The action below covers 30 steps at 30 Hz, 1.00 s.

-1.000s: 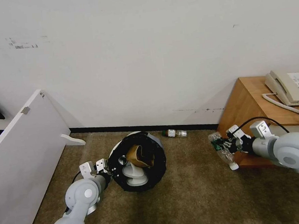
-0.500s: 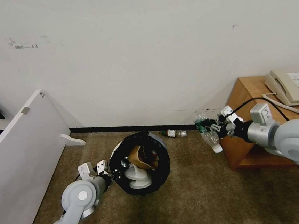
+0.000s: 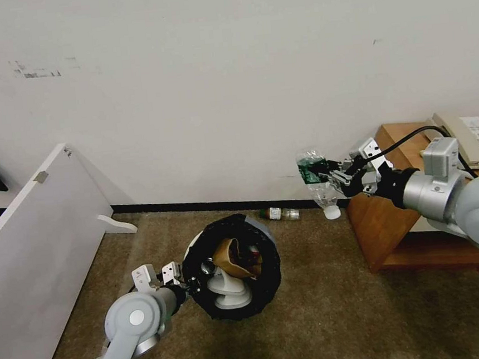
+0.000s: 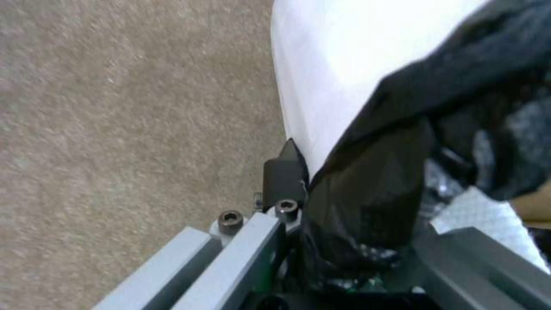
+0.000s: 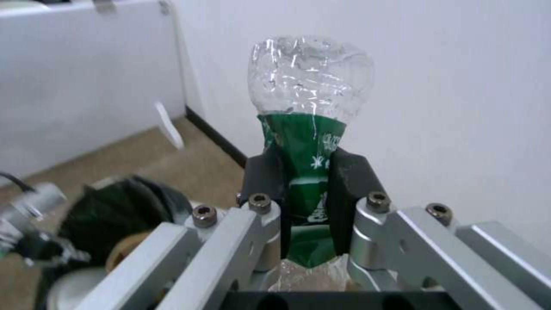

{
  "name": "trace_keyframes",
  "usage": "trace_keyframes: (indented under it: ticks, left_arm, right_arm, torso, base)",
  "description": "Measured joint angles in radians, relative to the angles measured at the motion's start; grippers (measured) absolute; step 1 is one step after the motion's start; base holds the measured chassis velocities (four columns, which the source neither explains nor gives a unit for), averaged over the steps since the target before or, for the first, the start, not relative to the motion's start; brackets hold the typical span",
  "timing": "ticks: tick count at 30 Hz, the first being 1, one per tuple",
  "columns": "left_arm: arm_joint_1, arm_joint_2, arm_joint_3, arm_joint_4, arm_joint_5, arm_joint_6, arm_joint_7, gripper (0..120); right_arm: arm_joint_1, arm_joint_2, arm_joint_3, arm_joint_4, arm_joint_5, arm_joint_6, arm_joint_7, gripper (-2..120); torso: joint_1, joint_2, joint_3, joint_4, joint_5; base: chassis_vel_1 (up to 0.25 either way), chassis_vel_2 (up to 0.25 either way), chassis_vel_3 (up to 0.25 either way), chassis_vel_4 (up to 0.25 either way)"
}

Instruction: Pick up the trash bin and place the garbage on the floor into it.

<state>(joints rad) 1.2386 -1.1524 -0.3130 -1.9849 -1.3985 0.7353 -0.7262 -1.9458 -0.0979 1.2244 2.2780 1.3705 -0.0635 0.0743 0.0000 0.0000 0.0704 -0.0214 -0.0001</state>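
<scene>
The trash bin, white with a black bag over its rim, hangs tilted above the carpet floor. My left gripper is shut on its rim; the left wrist view shows the fingers clamping the black bag against the white bin. Inside lie a brown paper bag and white slippers. My right gripper is shut on a crushed clear green-labelled bottle, held high, right of the bin. Another bottle lies on the floor by the wall.
A white panel leans at the left. A wooden side table carrying a telephone stands at the right, close under my right arm. The wall is close behind; open carpet lies in front.
My right gripper has lifted the bottle up and leftward from beside the table. My left arm has shifted the bin slightly right and nearer.
</scene>
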Motion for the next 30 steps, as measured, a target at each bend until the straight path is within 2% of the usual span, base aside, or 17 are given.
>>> trace_keyframes:
  ticks: [2, 5, 8, 12, 18, 26, 30]
  left_arm:
    - [-0.009, -0.011, 0.012, 0.003, -0.031, 0.000, -0.025, 0]
    - [-0.013, -0.015, 0.016, 0.004, -0.049, 0.000, -0.035, 0]
    - [-0.027, -0.025, 0.026, 0.004, -0.101, 0.000, -0.065, 0]
    - [-0.035, -0.034, 0.038, 0.003, -0.136, 0.000, -0.090, 0]
    - [-0.042, -0.052, 0.052, 0.002, -0.165, 0.000, -0.116, 0]
    - [-0.072, -0.103, 0.088, 0.006, -0.197, 0.000, -0.154, 0]
    - [-0.076, -0.126, 0.101, 0.009, -0.204, 0.000, -0.168, 0]
  right_arm:
    - [0.009, 0.000, 0.001, 0.010, -0.003, 0.048, -0.047, 12]
    - [0.009, -0.004, 0.001, 0.012, -0.006, 0.072, -0.068, 12]
    - [0.003, -0.016, 0.002, 0.012, -0.030, 0.122, -0.158, 12]
    - [-0.011, -0.030, 0.002, 0.009, -0.057, 0.142, -0.211, 12]
    - [-0.034, -0.049, 0.002, 0.014, -0.079, 0.155, -0.248, 12]
    - [-0.111, -0.088, 0.017, 0.002, -0.154, 0.175, -0.297, 12]
    - [-0.142, -0.107, 0.032, -0.007, -0.179, 0.183, -0.310, 12]
  torso:
    - [0.000, 0.000, 0.000, 0.0000, 0.0001]
    - [0.000, 0.000, 0.000, 0.0000, 0.0001]
    - [0.000, 0.000, 0.000, 0.0001, 0.0001]
    - [0.000, 0.000, 0.000, 0.0000, 0.0001]
    - [0.000, 0.000, 0.000, 0.0002, 0.0001]
    - [0.000, 0.000, 0.000, -0.0002, 0.0002]
    - [0.000, 0.000, 0.000, 0.0003, 0.0001]
  base:
    - [0.000, 0.000, 0.000, 0.000]
    - [0.000, 0.000, 0.000, 0.000]
    - [0.000, 0.000, 0.000, 0.000]
    - [0.000, 0.000, 0.000, 0.000]
    - [0.000, 0.000, 0.000, 0.000]
    - [0.000, 0.000, 0.000, 0.000]
    - [0.000, 0.000, 0.000, 0.000]
